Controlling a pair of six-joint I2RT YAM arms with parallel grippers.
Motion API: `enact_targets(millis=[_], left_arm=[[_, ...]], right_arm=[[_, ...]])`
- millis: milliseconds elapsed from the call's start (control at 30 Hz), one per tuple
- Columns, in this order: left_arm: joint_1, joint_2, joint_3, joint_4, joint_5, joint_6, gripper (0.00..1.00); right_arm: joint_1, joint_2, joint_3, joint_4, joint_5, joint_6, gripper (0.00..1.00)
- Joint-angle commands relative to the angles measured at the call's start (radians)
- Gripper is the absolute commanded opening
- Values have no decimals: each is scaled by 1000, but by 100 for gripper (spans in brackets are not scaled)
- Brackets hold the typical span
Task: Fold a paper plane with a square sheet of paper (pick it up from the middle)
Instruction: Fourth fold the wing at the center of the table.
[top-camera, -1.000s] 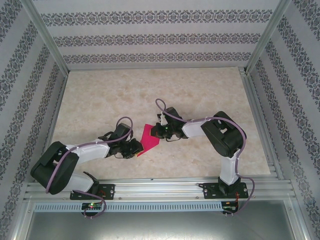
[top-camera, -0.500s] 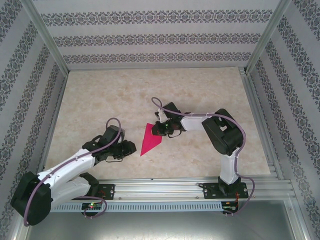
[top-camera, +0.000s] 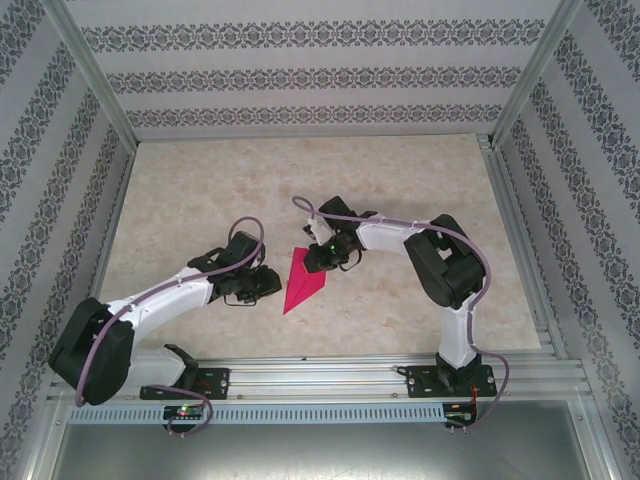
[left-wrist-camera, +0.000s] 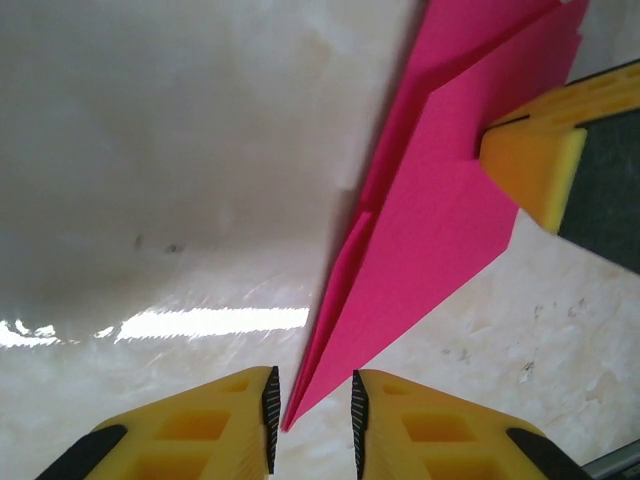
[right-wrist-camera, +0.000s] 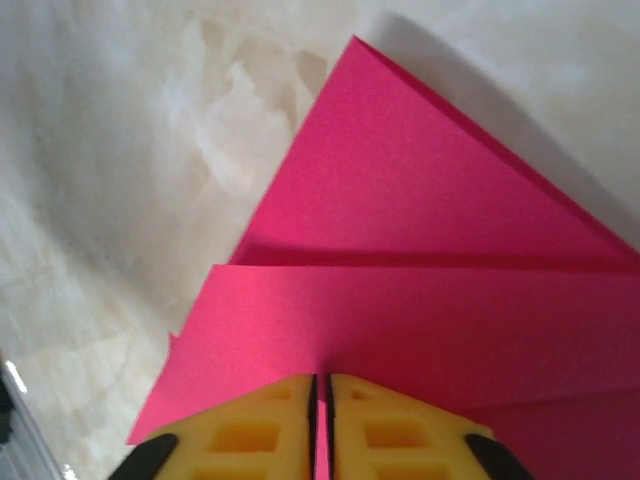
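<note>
Near the middle of the tabletop (top-camera: 200, 190), the paper plane (top-camera: 303, 285) has one edge pinched by the right gripper (right-wrist-camera: 321, 385), its pointed tip on the table just beyond the narrowly parted jaws of the left gripper (left-wrist-camera: 312, 405).

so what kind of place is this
Likely a robot test cell: aluminium frame, wallpaper panels for walls, and left arm and right arm bolted to a rail at the edge of the table.

Black-and-white arms (top-camera: 160, 300), purple cables (top-camera: 247, 221), yellow claw fingers (left-wrist-camera: 190, 425).
</note>
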Motion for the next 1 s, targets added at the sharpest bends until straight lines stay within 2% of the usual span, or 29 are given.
enact_targets(millis=[0,167,267,400,567,967], left_arm=[[12,37,49,-33,-17,56,30],[12,114,110,-13,29,114,31],[13,182,169,-50,12,168,32],[12,285,240,-86,3,223,32],[12,354,284,-110,-4,259,32],[13,406,289,-77,20,254,33]], right_arm=[[-13,-121,-12,5,36,70,16],[-29,-239,-148,56,197,260,23],[-31,-308,-293,177,207,433,31],[-1,-351,-421,345,189,589,35],[41,-321,-422,345,211,639,37],[66,-263,-433,364,247,728,37]])
